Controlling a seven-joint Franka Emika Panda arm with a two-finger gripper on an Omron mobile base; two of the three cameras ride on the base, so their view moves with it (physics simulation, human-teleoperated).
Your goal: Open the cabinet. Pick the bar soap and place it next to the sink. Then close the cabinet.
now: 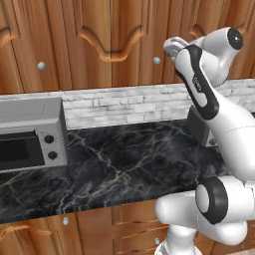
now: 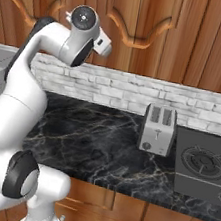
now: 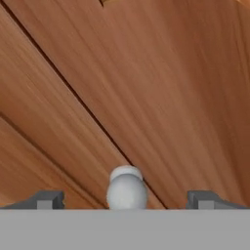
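2 pincer point(image 3: 126, 200) tips flank the cabinet point(image 3: 146, 88) knob point(image 3: 127, 190), seemingly untouched

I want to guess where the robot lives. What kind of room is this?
It looks like a kitchen. There is a toaster on a black marble counter, a stove burner beside it, and wooden cabinet doors with round knobs above.

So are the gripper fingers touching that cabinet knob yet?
Apart. In the hand view the knob sits between the open gripper's fingertips, with bare cabinet wood showing on both sides.
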